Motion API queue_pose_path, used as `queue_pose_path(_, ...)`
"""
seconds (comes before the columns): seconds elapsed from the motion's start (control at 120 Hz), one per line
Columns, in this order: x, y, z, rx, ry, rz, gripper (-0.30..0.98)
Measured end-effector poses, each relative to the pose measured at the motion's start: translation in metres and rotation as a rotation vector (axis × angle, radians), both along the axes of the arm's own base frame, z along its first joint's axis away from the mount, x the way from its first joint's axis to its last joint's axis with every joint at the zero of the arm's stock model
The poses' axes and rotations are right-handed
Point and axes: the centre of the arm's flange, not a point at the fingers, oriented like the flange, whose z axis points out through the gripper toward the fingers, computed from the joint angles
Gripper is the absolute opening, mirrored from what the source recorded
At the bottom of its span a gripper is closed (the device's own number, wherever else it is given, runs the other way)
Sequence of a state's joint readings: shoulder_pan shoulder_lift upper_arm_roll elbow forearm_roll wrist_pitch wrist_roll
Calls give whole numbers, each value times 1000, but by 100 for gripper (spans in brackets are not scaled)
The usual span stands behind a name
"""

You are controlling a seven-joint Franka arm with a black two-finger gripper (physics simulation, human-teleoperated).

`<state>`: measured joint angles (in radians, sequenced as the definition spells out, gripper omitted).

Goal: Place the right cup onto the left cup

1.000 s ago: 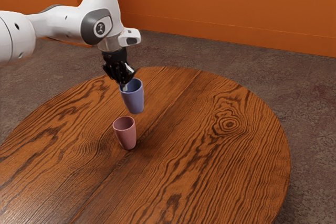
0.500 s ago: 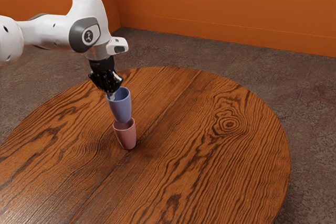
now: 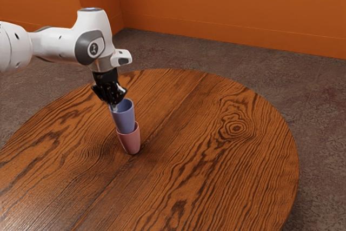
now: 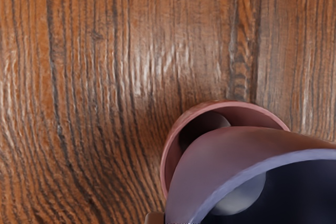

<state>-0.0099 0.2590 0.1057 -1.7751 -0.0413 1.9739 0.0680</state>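
Note:
My gripper (image 3: 114,105) is shut on the wall of the blue cup (image 3: 124,118) at its rim, on the side toward the exterior view's left. The blue cup is roughly upright, its lower end inside the mouth of the pink cup (image 3: 130,142), which stands on the table. In the wrist view the blue cup (image 4: 226,156) overlaps the opening of the pink cup (image 4: 173,153), and a dark gap shows between the two at one side. How deep the blue cup's bottom reaches is hidden.
The round wooden table (image 3: 216,160) has its curved edge toward the exterior view's right. An orange wall (image 3: 232,9) stands behind, beyond the dark floor (image 3: 319,90).
My hand carried the blue cup toward the exterior view's left and down, first to above the pink cup, then lower into its mouth. The pink cup has stayed in place.

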Motion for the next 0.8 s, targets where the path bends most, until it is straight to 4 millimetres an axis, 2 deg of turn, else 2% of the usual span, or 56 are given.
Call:
queue_pose_path(0.2, 5, 0, -17, 1, 15, 4, -9)
queue_pose_path(0.3, 7, 0, -21, 4, 13, 0, 13)
queue_pose_path(0.4, 11, -3, -16, 7, -3, -7, 34)
queue_pose_path(0.5, 12, -12, 10, 15, -40, -29, 47)
queue_pose_path(0.6, 3, -31, 54, 15, -75, -63, 55)
queue_pose_path(0.742, -17, -43, 125, 31, -100, -96, 62)
queue_pose_path(0.8, -27, -49, 143, 44, -96, -113, 63)
